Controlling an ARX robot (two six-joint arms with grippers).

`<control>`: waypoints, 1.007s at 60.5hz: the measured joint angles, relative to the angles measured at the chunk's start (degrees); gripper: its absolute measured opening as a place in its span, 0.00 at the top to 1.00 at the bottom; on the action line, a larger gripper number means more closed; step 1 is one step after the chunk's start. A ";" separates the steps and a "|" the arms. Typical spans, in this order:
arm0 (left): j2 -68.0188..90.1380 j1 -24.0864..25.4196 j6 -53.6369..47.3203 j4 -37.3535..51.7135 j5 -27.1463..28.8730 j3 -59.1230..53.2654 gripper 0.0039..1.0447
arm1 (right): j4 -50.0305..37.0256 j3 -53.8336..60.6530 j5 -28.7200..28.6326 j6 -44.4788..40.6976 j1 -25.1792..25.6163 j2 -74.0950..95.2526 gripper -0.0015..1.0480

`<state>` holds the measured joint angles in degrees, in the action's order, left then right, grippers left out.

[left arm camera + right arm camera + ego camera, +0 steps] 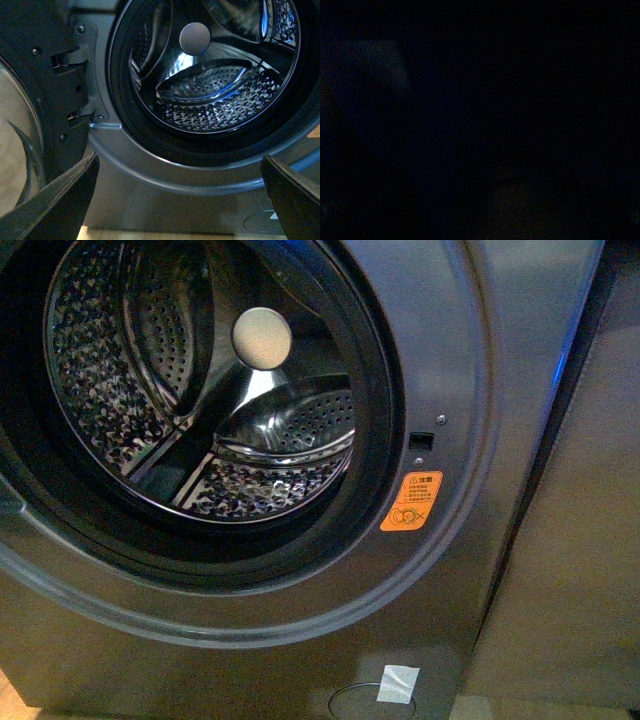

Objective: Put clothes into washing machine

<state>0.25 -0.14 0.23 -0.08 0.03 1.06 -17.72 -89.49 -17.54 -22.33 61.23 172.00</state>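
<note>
The grey washing machine (470, 360) fills the front view, its round black-rimmed mouth open on the perforated steel drum (260, 480). The drum shows no cloth inside. It also shows in the left wrist view (215, 107), with the machine's grey front (150, 195) below it. My left gripper (182, 200) is open and empty, its dark fingers (65, 200) spread wide in front of the machine, below the mouth. The clothes are out of view. The right wrist view is dark. Neither arm shows in the front view.
The open door's dark frame and hinges (75, 60) and its glass bowl (20, 150) stand beside the mouth. An orange warning sticker (412, 501) sits by the door latch. A round cover with a white label (398, 683) is low on the front. Wood floor (150, 235) lies below.
</note>
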 joint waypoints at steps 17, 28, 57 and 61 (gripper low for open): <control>0.00 0.00 0.00 0.00 0.00 0.00 0.06 | -2.36 0.74 0.79 0.52 0.02 0.35 0.24; 0.00 0.00 0.00 0.00 -0.02 0.00 0.06 | -3.69 1.60 0.17 4.24 0.39 -0.46 0.50; 0.00 0.00 0.00 0.00 0.00 0.00 0.06 | -7.48 13.03 -11.80 14.53 3.63 -20.48 0.87; 0.00 0.00 0.00 0.00 -0.02 0.00 0.06 | -7.52 16.81 -15.69 15.50 5.29 -29.05 0.87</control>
<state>0.25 -0.14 0.23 -0.08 0.01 1.06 -25.23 -72.69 -33.23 -6.83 66.52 142.96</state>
